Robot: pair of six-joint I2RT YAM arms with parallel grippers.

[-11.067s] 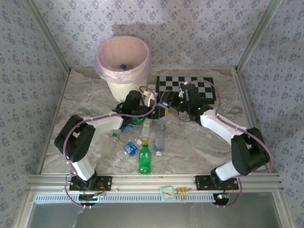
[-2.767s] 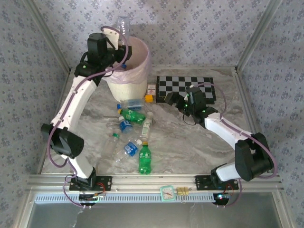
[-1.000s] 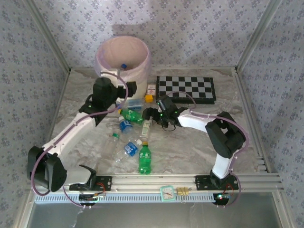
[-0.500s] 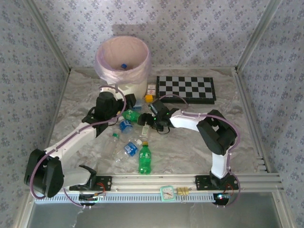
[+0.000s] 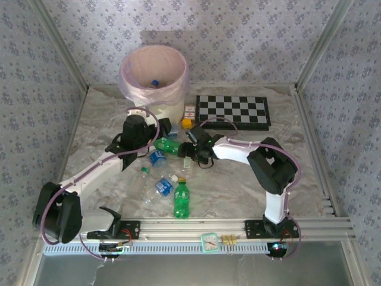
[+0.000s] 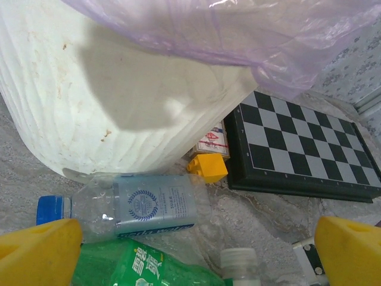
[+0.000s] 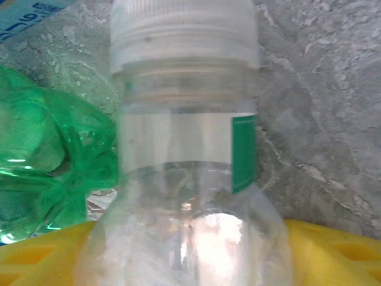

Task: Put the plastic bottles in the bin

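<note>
The cream-white bin (image 5: 153, 77) with its pink liner stands at the back; a blue cap shows inside it. Several plastic bottles lie in front of it: a lying green one (image 5: 168, 146), blue-labelled ones (image 5: 158, 158) and a green one (image 5: 181, 199) nearer me. My left gripper (image 5: 159, 133) is open well above the table beside the bin wall (image 6: 119, 101), its yellow fingers (image 6: 36, 253) spread above a clear blue-labelled bottle (image 6: 137, 205) and a green bottle (image 6: 149, 268). My right gripper (image 5: 188, 152) is closing around a clear white-capped bottle (image 7: 184, 149) lying on the table.
A chessboard (image 5: 233, 111) lies at the back right. A small yellow cube (image 6: 207, 167) and a red-white box (image 6: 213, 138) sit between it and the bin. The two grippers are close together. Metal frame posts and papered walls bound the table.
My left arm came down from the bin's rim to above the bottles at its foot. My right arm swung left onto the white-capped bottle. Both hardly moved in the last half second.
</note>
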